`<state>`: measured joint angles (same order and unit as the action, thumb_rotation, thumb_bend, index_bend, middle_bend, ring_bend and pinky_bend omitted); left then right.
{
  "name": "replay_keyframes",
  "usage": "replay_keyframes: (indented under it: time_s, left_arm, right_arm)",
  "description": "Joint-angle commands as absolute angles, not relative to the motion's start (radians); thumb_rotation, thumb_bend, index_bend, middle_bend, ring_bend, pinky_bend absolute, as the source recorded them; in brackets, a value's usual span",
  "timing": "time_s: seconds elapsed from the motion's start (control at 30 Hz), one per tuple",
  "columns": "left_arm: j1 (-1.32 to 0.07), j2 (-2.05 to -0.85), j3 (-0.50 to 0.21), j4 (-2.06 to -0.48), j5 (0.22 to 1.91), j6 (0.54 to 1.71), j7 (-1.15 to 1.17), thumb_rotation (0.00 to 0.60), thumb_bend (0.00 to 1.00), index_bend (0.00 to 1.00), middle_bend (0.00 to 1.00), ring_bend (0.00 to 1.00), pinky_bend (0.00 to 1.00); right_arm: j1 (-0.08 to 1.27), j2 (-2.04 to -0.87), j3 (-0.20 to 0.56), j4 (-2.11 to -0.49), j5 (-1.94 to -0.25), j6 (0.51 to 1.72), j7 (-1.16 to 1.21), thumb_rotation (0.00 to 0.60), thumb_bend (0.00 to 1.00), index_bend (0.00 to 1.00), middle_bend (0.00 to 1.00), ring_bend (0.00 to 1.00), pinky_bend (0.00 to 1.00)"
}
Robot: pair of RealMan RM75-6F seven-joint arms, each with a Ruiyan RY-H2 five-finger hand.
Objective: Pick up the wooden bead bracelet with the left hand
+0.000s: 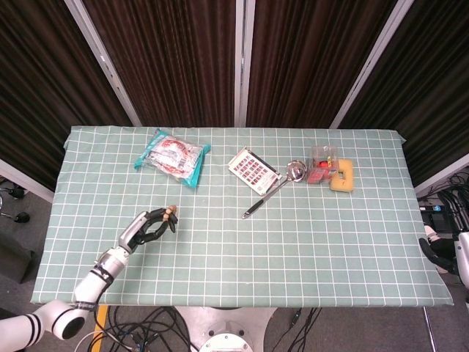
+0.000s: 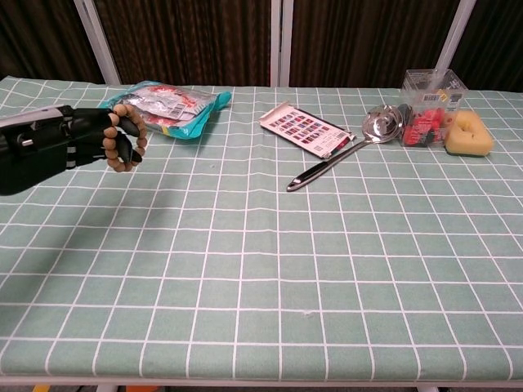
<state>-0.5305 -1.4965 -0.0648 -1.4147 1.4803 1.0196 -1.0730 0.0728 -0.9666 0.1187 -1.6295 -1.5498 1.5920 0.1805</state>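
Hanging off the fingers (image 2: pixel 105 140) of the left hand (image 1: pixel 146 226), the wooden bead bracelet (image 2: pixel 129 137) is held above the desk (image 1: pixel 308 242) left of its middle; bare cloth spreads rightward; the right hand barely shows, fingers' state unclear

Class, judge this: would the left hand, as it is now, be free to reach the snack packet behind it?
Probably not to grasp: the left hand already holds the wooden bead bracelet, though nothing blocks the way to the snack packet.

The robot's left hand (image 1: pixel 149 226) grips a wooden bead bracelet (image 1: pixel 171 214) at its fingertips above the checked tablecloth (image 1: pixel 293 242); a snack packet (image 1: pixel 172 156) lies well beyond.
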Motion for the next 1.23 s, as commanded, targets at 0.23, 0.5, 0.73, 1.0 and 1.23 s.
replay_keyframes:
  time_s: [0.23, 0.5, 0.73, 1.0, 1.23]
  left_arm:
    - [-0.515, -1.587, -0.056, -1.269, 1.488, 1.157, -0.242, 0.511, 0.45, 0.41, 0.48, 0.30, 0.11]
    - [-0.496, -1.550, -0.083, -1.339, 1.492, 1.241, -0.049, 0.523, 0.16, 0.31, 0.36, 0.21, 0.10]
    - [-0.404, -1.444, -0.149, -1.398, 1.437, 1.406, -0.057, 0.600, 0.16, 0.31, 0.36, 0.21, 0.09]
    - [-0.236, -1.260, -0.109, -1.472, 1.302, 1.471, 0.083, 0.537, 0.16, 0.21, 0.20, 0.07, 0.02]
    - [-0.118, -1.197, -0.053, -1.563, 1.285, 1.548, 0.115, 0.528, 0.16, 0.16, 0.11, 0.00, 0.00]
  right_arm:
    - [0.074, -0.979, 0.113, -1.614, -1.545, 1.580, 0.196, 0.600, 0.19, 0.00, 0.09, 0.00, 0.00]
    - [0.078, -0.985, 0.108, -1.601, -1.546, 1.566, 0.210, 0.600, 0.19, 0.00, 0.09, 0.00, 0.00]
    - [0.087, -0.988, 0.093, -1.588, -1.547, 1.529, 0.230, 0.600, 0.19, 0.00, 0.08, 0.00, 0.00]
    - [0.114, -0.983, 0.067, -1.571, -1.567, 1.461, 0.267, 0.600, 0.21, 0.00, 0.00, 0.00, 0.00]
    - [0.137, -1.004, 0.066, -1.570, -1.565, 1.429, 0.248, 0.600, 0.21, 0.00, 0.00, 0.00, 0.00]
